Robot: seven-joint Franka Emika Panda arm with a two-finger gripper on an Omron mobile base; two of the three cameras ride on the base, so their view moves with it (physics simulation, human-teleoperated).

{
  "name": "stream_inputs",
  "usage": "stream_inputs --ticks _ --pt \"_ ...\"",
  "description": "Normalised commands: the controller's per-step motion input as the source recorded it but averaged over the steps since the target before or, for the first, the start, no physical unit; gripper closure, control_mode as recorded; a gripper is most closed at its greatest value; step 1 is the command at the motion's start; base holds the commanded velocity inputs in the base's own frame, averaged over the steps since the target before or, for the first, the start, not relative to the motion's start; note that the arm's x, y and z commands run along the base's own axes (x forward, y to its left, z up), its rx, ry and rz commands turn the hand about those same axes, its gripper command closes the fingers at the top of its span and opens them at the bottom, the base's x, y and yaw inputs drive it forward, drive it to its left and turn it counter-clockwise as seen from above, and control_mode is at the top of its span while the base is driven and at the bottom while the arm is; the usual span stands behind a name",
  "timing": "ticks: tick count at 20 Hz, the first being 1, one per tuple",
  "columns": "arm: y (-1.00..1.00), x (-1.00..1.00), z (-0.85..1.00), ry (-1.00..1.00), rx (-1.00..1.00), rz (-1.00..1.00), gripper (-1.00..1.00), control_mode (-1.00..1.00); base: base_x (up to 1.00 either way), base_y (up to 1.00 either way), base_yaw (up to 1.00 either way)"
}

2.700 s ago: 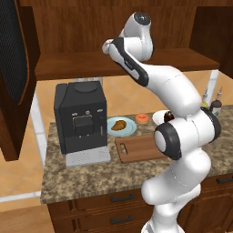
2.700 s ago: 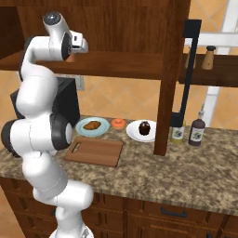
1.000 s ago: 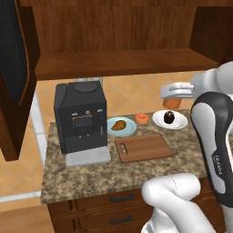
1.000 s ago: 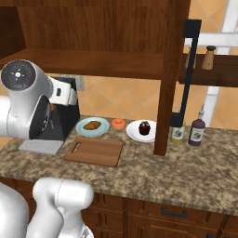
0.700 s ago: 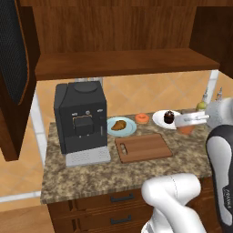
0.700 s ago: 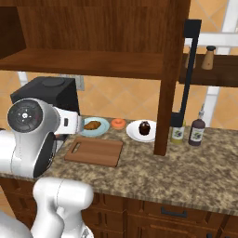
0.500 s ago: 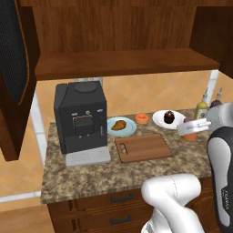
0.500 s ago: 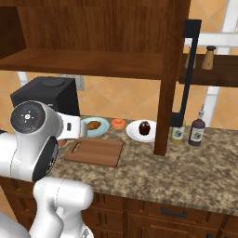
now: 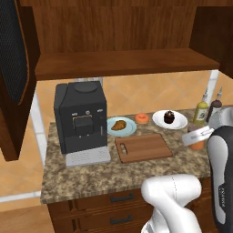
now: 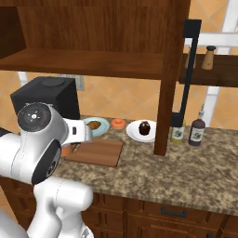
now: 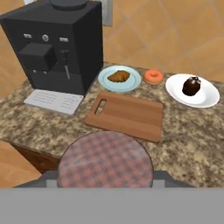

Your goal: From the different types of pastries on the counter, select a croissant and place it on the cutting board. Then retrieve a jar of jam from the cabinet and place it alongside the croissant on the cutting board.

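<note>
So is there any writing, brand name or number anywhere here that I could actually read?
Nothing can be quoted.
Robot arm, dark band: a line of small pale lettering, too blurred to read.
Coffee machine: tiny pale marks on the front, illegible.
Bottles: labels too small to read.
Jar of jam: checked lid, no words.

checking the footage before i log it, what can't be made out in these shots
- Pincer fingertips: hand view, hidden behind the jar of jam with its checked lid.
- Jar of jam, right base view: mostly covered by the arm.
- Bottle labels: too small to read.
- Cabinet upper part: cut off by the top edge.
</note>
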Motion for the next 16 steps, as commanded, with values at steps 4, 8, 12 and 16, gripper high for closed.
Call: stream_inputs --ticks 4,8,12,16 --pt "0.02 0.0 -1.0 -0.31 0.02 -0.02 1.0 -1.0 0.0 0.0 0.0" --pt "0.08 0.03 -1.0 -0.39 0.0 -0.07 1.0 -1.0 0.0 0.0 0.0" --pt "0.27 0.01 -1.0 -0.43 0.02 -0.14 1.0 -1.0 0.0 0.0 0.0" --pt "0.42 0.0 -1.0 -0.41 0.02 -0.14 1.0 -1.0 0.0 0.0 0.0"
